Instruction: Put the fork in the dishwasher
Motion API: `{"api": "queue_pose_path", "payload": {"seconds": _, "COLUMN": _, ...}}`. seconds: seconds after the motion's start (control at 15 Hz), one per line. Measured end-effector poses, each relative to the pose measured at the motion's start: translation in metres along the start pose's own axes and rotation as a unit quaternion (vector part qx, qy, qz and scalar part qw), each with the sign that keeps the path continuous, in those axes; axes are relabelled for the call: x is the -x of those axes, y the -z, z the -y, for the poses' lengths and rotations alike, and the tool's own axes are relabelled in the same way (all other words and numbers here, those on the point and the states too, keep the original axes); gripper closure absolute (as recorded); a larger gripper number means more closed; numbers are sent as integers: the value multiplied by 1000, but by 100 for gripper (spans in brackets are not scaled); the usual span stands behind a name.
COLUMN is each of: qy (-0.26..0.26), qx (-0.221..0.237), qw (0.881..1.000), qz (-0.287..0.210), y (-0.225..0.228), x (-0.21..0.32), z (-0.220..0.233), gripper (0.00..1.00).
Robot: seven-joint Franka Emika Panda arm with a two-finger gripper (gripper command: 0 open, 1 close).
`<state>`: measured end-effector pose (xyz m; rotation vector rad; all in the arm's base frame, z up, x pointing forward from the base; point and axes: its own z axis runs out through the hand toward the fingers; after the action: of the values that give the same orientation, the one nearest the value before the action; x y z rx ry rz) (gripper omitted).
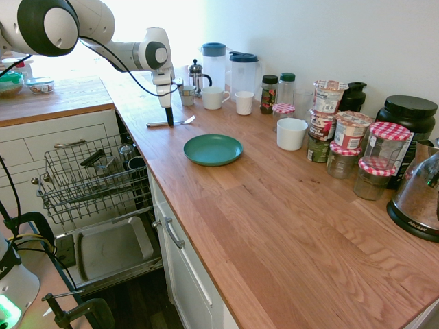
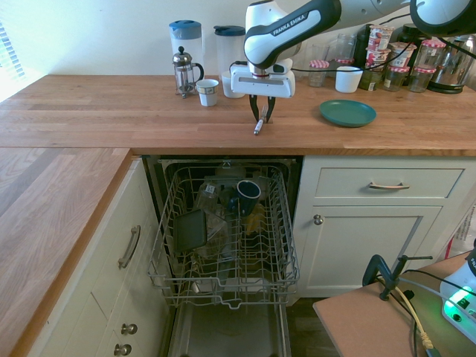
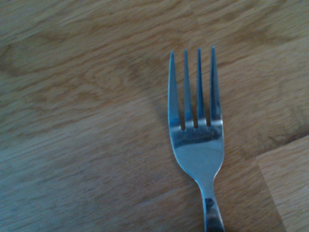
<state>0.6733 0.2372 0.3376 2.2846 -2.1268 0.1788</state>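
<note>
The silver fork point(image 1: 181, 122) lies flat on the wooden counter near its edge, above the dishwasher. In the second exterior view the fork point(image 2: 258, 128) pokes out below the fingers, toward the counter edge. My gripper point(image 1: 169, 122) points straight down onto its handle. From the other side the gripper point(image 2: 260, 119) has a finger on either side of the handle with a narrow gap still showing, so it is open. The wrist view shows the fork's point(image 3: 197, 145) tines and neck lying on the wood. The dishwasher point(image 2: 223, 230) is open, its wire rack point(image 1: 89, 178) pulled out and its door point(image 1: 110, 250) down.
A teal plate point(image 1: 213, 149) sits right of the fork. A French press point(image 2: 184, 72), white cups point(image 1: 215, 98), jugs and many jars point(image 1: 343, 137) line the back of the counter. A dark mug point(image 2: 248, 195) and other dishes sit in the rack.
</note>
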Motion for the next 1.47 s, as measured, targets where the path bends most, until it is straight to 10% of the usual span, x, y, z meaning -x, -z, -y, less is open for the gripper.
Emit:
{"api": "queue_pose_path", "payload": {"seconds": 0.8, "qy": 23, "qx": -31, "qw": 999, "qz": 13, "y": 38, "x": 8, "z": -10, "gripper": 100}}
{"api": "queue_pose_path", "payload": {"seconds": 1.47, "qy": 72, "qx": -65, "qw": 995, "qz": 4, "y": 109, "x": 106, "z": -197, "gripper": 100}}
